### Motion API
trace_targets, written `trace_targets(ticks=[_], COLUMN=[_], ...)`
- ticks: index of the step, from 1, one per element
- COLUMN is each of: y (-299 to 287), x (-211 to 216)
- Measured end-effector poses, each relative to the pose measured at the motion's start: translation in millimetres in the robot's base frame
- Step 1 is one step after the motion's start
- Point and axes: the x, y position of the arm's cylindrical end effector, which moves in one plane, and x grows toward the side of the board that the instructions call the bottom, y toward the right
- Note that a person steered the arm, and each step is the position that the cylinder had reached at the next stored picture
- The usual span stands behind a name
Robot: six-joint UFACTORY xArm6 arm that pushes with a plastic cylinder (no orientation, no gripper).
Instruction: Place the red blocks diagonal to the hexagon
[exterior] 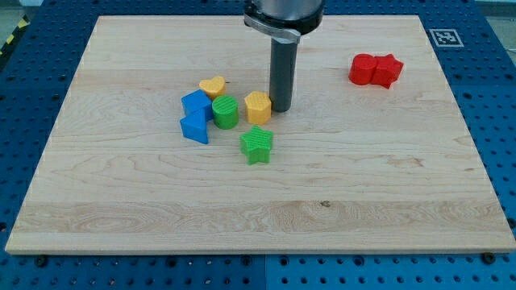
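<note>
- My tip [281, 109] rests on the wooden board [121, 201] a little above the middle of the frame, at the lower end of a dark upright rod [282, 72] that comes down from a grey mount [284, 16] at the top edge.
- The arm has no pincer: the rod ends plain, with nothing to open or clench and nothing held.
- The yellow hexagon [257, 106] sits just to the left of my tip; the two look to be touching, though the rod's shadow makes it hard to be sure.
- The two red blocks [376, 70] lie together in the upper right of the frame, touching each other, well apart from my tip and from the hexagon. Their shapes are hard to make out; the right-hand one may be a star.
- So the red pair is up and to the right of my tip, with bare board between.
- A green cylinder [225, 112] stands just left of the hexagon, close beside it.
- A yellow heart [213, 86] lies above and left of the cylinder.
- Two blue blocks [195, 115] crowd together at the left end of the cluster, against the cylinder; their exact shapes are unclear.
- A green star [257, 145] sits below the hexagon, slightly apart from it.
- Around the board is a blue pegboard table [492, 121].
</note>
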Motion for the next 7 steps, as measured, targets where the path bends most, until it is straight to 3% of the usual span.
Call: trace_targets(ticks=[2,4,5,7], y=[1,1,22,173], x=[-19,-90,-104,-115])
